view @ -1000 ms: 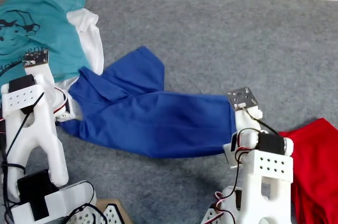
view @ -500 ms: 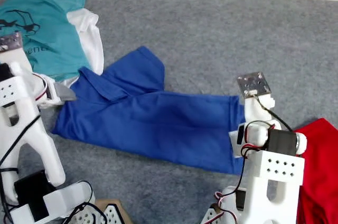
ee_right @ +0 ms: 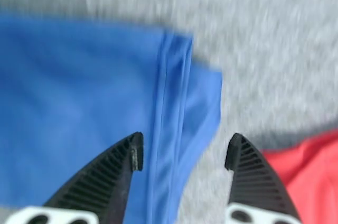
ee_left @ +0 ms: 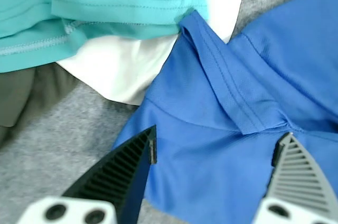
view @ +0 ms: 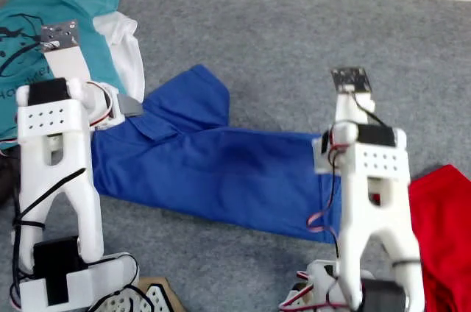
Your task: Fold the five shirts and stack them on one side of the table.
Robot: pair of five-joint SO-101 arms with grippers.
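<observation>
Both jaws apart above blue shirt [view: 221,172]; long axis runs left arm [view: 55,150] to right arm [view: 372,179].

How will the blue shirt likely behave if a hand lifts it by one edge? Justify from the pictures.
Probably floppy: the blue shirt lies flat with soft folds, so it would likely sag from a pinch. Likely light, since the fabric looks thin at its hem. It may drag rather than slide on the fuzzy grey table cover.

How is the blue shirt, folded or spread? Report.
Partly folded: the blue shirt lies in a long band on the table, one sleeve sticking out.
</observation>
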